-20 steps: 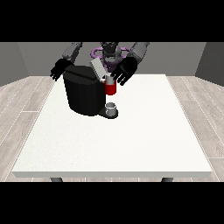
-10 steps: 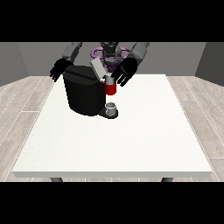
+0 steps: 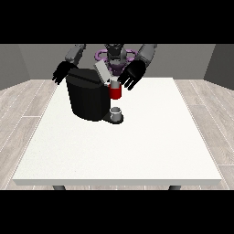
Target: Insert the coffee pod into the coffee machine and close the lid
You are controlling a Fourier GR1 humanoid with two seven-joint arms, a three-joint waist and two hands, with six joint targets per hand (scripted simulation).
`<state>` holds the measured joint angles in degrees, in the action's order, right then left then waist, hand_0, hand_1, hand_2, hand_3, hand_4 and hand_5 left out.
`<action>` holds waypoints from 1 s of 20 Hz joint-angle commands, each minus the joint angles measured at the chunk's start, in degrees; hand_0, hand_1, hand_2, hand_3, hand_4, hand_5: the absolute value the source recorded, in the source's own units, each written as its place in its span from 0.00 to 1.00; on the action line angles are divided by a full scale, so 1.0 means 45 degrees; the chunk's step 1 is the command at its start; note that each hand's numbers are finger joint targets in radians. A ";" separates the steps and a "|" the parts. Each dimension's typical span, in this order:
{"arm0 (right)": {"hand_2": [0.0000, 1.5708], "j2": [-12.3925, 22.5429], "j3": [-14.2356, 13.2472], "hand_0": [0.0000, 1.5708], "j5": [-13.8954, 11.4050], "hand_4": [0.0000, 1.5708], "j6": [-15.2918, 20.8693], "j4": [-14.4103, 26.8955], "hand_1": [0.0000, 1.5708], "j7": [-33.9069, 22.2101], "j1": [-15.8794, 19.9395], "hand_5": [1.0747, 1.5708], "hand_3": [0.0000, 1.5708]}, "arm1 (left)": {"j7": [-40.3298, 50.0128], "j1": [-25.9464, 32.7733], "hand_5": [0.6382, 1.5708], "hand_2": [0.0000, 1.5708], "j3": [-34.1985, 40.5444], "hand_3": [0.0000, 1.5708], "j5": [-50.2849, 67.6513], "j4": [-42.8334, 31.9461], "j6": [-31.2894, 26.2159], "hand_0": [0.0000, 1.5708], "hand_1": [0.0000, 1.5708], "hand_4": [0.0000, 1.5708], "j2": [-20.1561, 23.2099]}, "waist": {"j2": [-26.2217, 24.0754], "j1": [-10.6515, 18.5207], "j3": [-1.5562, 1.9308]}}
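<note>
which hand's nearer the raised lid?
Left: the hand at the view's right sits just beside the lid; the hand at the view's left is beyond the coffee machine.

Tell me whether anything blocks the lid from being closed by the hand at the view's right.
The pod does. The hand at the view's right sits beside the raised grey lid of the coffee machine, above its red part. The grey pod still sticks up out of the red part.

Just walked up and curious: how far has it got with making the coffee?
Partway, it seems. The grey lid of the black coffee machine stands tilted open. The hand at the view's right hovers beside the machine's red front part; the grey pod still sticks up out of that part. Getting the pod fully in and closing the lid are left.
</note>
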<state>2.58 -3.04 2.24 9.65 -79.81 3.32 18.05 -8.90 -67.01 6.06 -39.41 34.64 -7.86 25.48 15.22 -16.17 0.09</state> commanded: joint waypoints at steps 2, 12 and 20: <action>0.00 0.0396 -0.0264 0.00 0.0365 0.29 -0.0578 0.0098 0.00 0.0051 -0.0512 1.00 0.00 | -0.0180 0.0458 1.00 0.52 -0.0608 0.41 -0.0448 -0.0061 -0.0633 0.36 0.36 0.15 -0.0147 | -0.0582 -0.0055 -0.0016; 0.00 -0.0213 0.0031 0.00 -0.0115 0.24 0.0470 0.0024 0.00 -0.0242 0.0085 1.00 0.00 | -0.0509 -0.0052 1.00 0.00 -0.0457 0.00 -0.0757 -0.0085 -0.0823 0.00 0.00 0.00 0.0503 | -0.0122 0.0169 -0.0020; 0.00 0.0276 -0.0620 0.00 0.0220 0.24 -0.0034 0.1252 0.00 0.0547 -0.0614 1.00 0.00 | 0.0231 0.0321 1.00 0.00 -0.0643 0.00 -0.0746 0.0387 -0.1454 0.00 0.00 0.00 -0.0396 | -0.1211 0.0742 -0.0016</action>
<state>3.09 -4.99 2.87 10.24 -75.92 4.56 16.93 -9.15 -65.68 2.99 -43.11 35.79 -12.54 24.54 11.84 -13.36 0.03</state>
